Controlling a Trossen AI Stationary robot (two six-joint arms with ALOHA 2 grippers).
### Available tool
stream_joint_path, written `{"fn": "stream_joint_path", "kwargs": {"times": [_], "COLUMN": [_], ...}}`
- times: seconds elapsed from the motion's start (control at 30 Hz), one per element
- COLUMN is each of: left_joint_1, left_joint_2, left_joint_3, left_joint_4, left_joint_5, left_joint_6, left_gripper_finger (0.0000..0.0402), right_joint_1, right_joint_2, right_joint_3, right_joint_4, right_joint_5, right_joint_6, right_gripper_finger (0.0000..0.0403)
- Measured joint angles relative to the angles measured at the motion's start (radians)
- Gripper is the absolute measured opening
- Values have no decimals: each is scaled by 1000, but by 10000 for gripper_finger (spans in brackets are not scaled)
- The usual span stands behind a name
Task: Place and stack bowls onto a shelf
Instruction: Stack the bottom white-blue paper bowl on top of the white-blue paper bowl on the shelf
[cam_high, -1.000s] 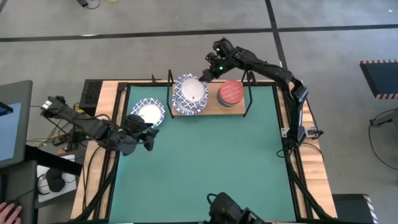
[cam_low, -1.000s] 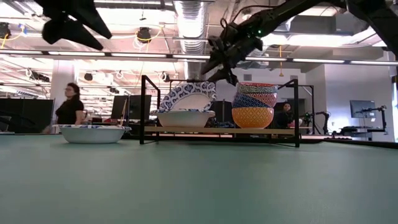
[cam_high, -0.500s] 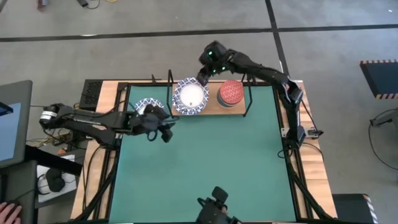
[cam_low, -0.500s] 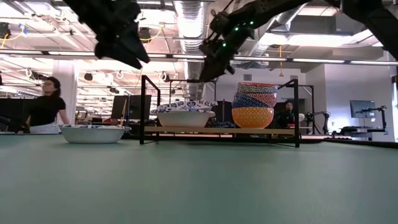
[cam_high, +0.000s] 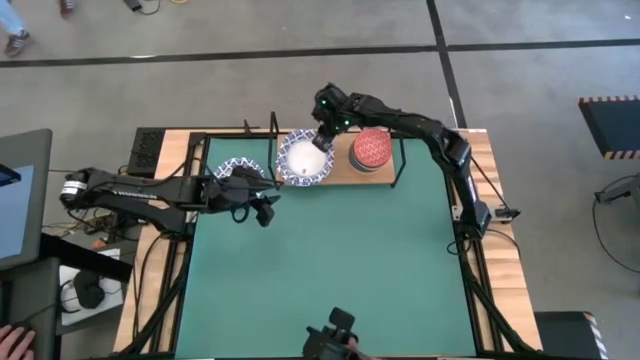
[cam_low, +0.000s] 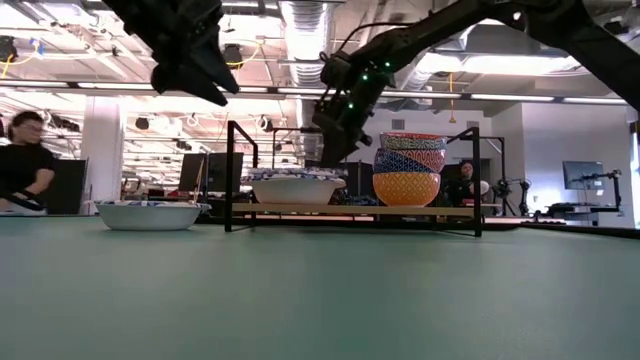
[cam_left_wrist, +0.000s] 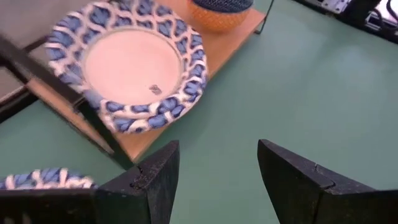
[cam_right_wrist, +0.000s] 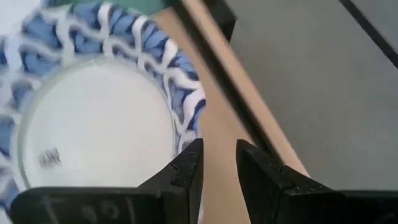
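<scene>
Right now the right gripper (cam_high: 322, 141) hovers at the back edge of the shelf (cam_high: 338, 177), just beside the rim of the white blue-rimmed bowl stack (cam_high: 304, 160) sitting on the shelf's left part; its fingers (cam_right_wrist: 189, 171) are narrowed to a small gap with nothing between them, so it looks released, probably clear of the stack. Next to that stack, on the shelf's right part, stands the mixed stack topped by the red patterned bowl (cam_high: 372, 148), with a yellow-orange bowl (cam_low: 405, 187) at the bottom, stacked to save room on the board. One more white blue-rimmed bowl (cam_high: 241, 172) sits off the shelf on the green surface (cam_high: 330, 260), near the shelf's left end, likely the last one to go up. The left gripper (cam_high: 262, 208) hangs above the surface just beside that lone bowl, fingers (cam_left_wrist: 155, 180) half open and empty, angled toward the shelf, probably lining up to pick it. Risk: black wire frame (cam_low: 232, 175) close to any approach path.
</scene>
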Motion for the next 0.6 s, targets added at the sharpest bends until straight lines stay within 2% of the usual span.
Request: {"fn": "stream_joint_path", "kwargs": {"times": [0.17, 0.4, 0.53, 0.6], "left_joint_1": [-5, -5, -13, -20], "left_joint_2": [-31, -93, -155, -197], "left_joint_3": [0, 0, 0, 0], "left_joint_4": [-50, -114, -171, -192], "left_joint_5": [-8, -7, -30, -52], "left_joint_6": [-24, -52, -86, -118], "left_gripper_finger": [201, 201, 201, 201], "right_joint_1": [58, 93, 163, 219], "right_joint_2": [-1, -42, -47, -38], "right_joint_3": [0, 0, 1, -5], "right_joint_4": [-6, -22, -59, -63], "right_joint_5": [0, 25, -63, -68], "right_joint_6": [-95, -41, 1, 0], "right_gripper_finger": [120, 120, 120, 120]}}
